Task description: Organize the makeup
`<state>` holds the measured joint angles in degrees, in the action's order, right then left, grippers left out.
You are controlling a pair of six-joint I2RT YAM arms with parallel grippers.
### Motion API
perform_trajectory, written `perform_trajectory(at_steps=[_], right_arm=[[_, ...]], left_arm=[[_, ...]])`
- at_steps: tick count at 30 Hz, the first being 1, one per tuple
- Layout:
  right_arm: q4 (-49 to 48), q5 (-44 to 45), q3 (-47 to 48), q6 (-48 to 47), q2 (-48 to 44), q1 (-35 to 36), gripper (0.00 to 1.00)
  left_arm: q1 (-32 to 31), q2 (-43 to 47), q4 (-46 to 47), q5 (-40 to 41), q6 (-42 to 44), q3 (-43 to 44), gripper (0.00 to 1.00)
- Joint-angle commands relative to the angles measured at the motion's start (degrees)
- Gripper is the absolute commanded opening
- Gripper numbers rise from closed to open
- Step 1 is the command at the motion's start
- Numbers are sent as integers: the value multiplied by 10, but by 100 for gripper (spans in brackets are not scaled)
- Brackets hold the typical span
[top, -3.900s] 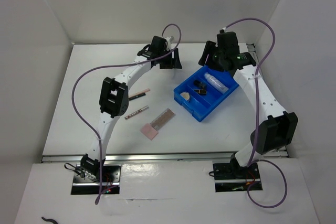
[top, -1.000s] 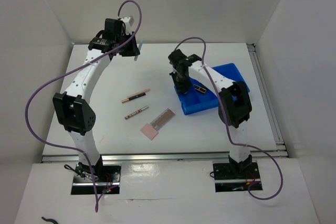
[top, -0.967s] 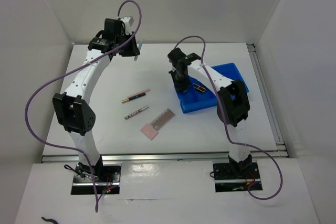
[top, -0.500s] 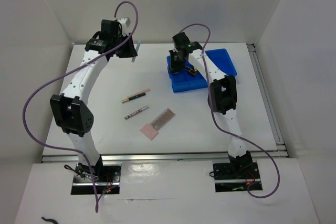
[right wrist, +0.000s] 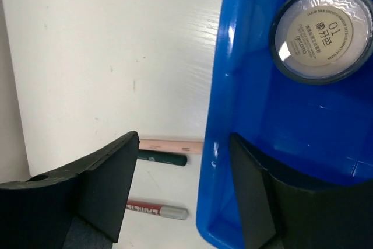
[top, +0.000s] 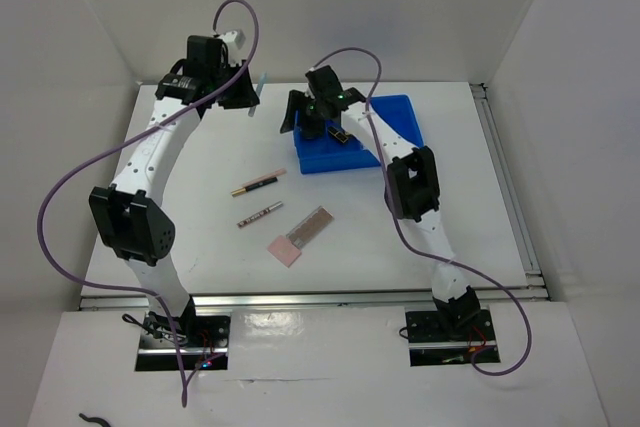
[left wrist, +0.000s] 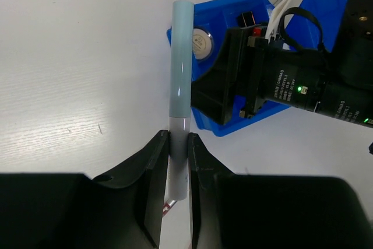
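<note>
Transfer of a pale blue cosmetic stick (left wrist: 179, 68) into the blue tray (top: 397, 105) is being judged the step in hand. The stick is being clamped near its lower end by the left gripper (left wrist: 178, 143), both fingers pressed against it. It is being carried in the air over the far part of the tabletop (top: 470, 217), just left of the tray and apart from it.

The left arm is being stretched far forward and bent to the right at its upper joint, so that the stick is pointing toward the far side.

The right arm is being reached forward across the tray. The right gripper (top: 303, 113) is being held at the tray's left end with its jaws apart, one finger outside the wall and one inside. Whether either finger is touching the wall cannot be told.

A round compact (right wrist: 323, 30) is lying in the tray, just beside that gripper. Two slim pencils (top: 258, 182) and a flat pink palette (top: 298, 237) are lying on the tabletop nearer the bases, well apart from both grippers.

For the next move, the stick is being judged to need carrying to the right over the tray, lowering into a free compartment, and releasing. Clearance from the right gripper is being called for, since the tray's left end is being crowded by it.
</note>
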<state>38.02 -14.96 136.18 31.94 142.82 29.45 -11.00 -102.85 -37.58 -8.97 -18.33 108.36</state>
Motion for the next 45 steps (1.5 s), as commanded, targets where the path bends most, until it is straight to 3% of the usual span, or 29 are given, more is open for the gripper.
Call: perform_trajectory(at_steps=[1,5,10,14,22,26,34,45], right_arm=[[-23,19,-10,3,-77,-26,71],[-11,91,-110,-34,-191,-73,71],[13,209,-184,-57,-256,-156,70],[24,215,-214,-57,-261,-230,71],[-36,96,-259,-57,-212,-348,69],[-48,41,-259,-67,-186,-359,63],[-111,-8,-401,-48,-225,-340,20],[-110,28,-563,-53,-363,-297,16]], left_arm=[[4,31,6,-17,-5,29,0],[4,36,11,-52,-10,29,0],[-18,15,44,-123,-38,17,0],[-49,-20,81,-158,-69,12,0],[-105,-114,161,-229,-136,54,0],[-118,-162,167,-250,-156,99,0],[-123,-200,186,-268,-182,128,0],[-160,-253,209,-267,-199,166,0]])
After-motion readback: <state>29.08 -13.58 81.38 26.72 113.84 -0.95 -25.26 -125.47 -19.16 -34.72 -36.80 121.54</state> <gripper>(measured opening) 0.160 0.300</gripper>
